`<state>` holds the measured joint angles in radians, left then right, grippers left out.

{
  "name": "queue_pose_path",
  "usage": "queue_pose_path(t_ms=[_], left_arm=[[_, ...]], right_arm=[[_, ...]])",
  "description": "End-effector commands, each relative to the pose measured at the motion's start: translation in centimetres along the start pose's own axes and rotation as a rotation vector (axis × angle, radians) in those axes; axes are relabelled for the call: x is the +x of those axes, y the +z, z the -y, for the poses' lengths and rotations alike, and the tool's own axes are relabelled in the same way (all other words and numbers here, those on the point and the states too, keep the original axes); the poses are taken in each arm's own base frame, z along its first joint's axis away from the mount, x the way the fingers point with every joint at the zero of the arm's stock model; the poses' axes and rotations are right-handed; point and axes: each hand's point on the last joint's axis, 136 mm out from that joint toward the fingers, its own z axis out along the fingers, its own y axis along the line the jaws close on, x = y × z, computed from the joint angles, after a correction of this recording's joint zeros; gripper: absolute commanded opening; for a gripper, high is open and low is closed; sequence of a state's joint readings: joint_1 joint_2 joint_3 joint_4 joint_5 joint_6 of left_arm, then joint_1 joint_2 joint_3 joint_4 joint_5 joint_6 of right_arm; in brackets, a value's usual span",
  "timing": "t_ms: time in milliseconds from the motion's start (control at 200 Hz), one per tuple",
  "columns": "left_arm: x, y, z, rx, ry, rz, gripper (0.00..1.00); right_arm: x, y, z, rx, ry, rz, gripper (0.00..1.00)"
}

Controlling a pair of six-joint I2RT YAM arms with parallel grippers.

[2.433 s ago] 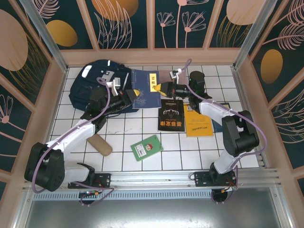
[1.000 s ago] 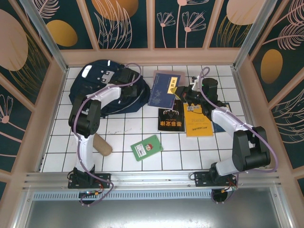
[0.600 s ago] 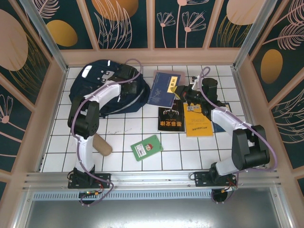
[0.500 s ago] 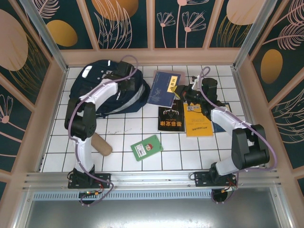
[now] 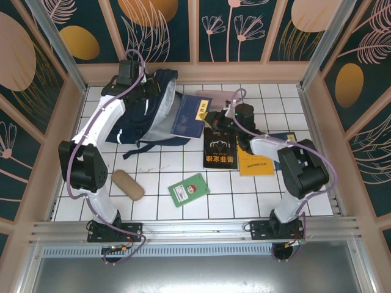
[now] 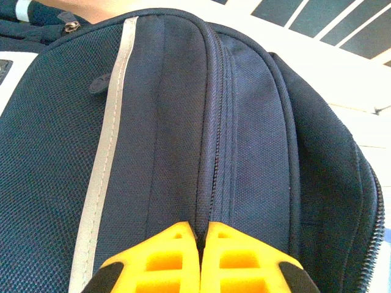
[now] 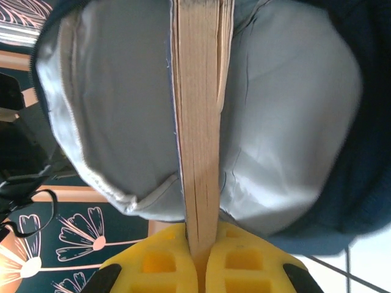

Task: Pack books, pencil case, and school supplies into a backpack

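1. Sliding the navy book (image 7: 195, 122), pinched in the right claw (image 7: 200, 241), into the backpack (image 5: 137, 119) mouth, far-left on the desk (image 5: 256, 195).
2. Holding its fabric up with the left claw (image 6: 200, 235), clamped tight.
3. Next, probably: pushing deeper, then releasing.

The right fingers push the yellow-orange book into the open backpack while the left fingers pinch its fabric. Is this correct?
Not quite. The top external view shows the right fingers holding the navy book with the yellow label at the mouth of the backpack. The yellow-orange book lies flat on the table. The rest holds.
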<state>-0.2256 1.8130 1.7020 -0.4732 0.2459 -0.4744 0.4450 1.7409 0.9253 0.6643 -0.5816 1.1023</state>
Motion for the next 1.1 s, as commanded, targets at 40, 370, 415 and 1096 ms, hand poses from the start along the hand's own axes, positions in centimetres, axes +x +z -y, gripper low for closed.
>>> queue_pose_path(t_ms=[40,370,415,1096], left_arm=[[-4.3,-4.7,5.5,0.208,0.024,0.137,0.0],[-4.4,-4.7,6.2,0.254,-0.006,0.13,0.0],[-4.4,-4.7,6.2,0.258,-0.009,0.129,0.0],[-3.8,-5.7,6.6,0.294,-0.03,0.14,0.0]], right_arm=[[-2.3,4.4,-3.7,-0.136,-0.038,0.071,0.0],[-0.4,14.1,-2.9,-0.14,0.015,0.067,0.0],[-0.1,15.3,-2.6,-0.135,0.021,0.063,0.0],[3.6,27.4,2.1,-0.045,0.085,-0.09,0.12]])
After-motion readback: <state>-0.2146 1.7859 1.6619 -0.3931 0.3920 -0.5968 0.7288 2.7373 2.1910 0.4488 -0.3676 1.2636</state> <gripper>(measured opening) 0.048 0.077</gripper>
